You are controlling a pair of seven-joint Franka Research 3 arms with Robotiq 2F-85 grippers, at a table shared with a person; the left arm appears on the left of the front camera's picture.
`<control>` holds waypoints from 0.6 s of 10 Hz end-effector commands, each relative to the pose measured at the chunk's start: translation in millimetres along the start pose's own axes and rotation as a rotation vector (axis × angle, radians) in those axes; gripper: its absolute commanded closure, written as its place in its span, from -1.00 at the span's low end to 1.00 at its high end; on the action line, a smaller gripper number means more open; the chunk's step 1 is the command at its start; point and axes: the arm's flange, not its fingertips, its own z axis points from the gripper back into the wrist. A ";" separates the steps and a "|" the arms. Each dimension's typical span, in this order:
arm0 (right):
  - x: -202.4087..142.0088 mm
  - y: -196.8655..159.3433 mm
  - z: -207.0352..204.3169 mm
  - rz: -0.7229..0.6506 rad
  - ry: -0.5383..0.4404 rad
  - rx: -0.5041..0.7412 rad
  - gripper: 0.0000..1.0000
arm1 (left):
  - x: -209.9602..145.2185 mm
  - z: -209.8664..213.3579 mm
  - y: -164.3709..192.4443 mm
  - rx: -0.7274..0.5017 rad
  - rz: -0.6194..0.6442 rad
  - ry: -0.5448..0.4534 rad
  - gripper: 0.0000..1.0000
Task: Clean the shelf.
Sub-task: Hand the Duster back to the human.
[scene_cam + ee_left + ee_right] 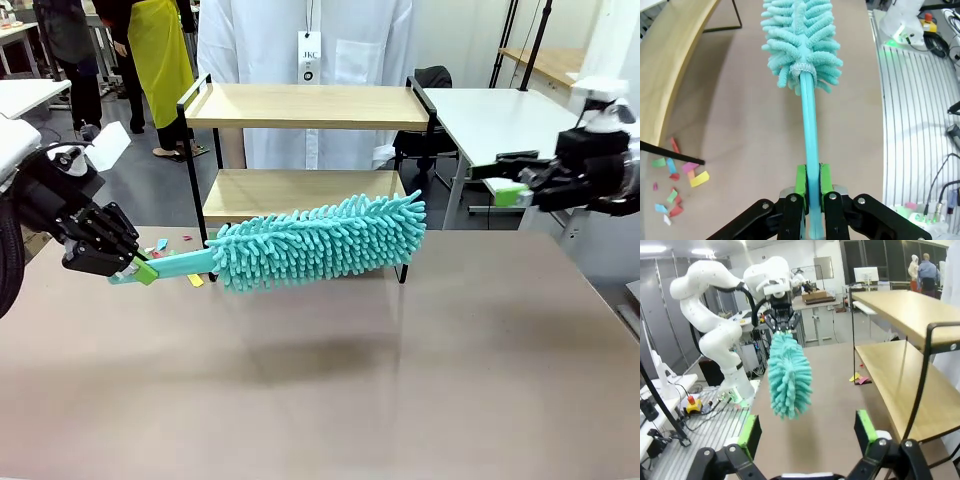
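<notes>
Brown surface (330,380), your side: bare in the foreground, with coloured paper scraps (677,180) lying by the shelf's near left foot.

Left end effector (140,268): clamped tight on the handle of a teal chenille duster (315,243), head held level well above the surface, in front of the lower board.

Right end effector (512,190): jaws wide apart, holding nothing, moving in from your right, well clear of the shelf.

Shelf (305,105): two wooden boards in a black frame, standing at the far middle of the surface, a person in white behind it.

Step in hand, as you may judge: passing the duster from the left end effector to the right. Next move calls for you to bring the right jaws in and close them on the head end of the duster while the left holds still.
</notes>
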 end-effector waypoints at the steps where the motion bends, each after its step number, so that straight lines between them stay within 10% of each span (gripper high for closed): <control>1: -14.3 -5.8 -29.3 0.036 -0.013 -0.039 -1.00 | 0.6 2.4 -0.9 0.001 -0.008 -0.006 0.74; 6: -30.7 -7.4 -78.6 -0.009 -0.093 0.061 -1.00 | 0.6 2.4 -0.9 0.001 -0.008 -0.006 0.74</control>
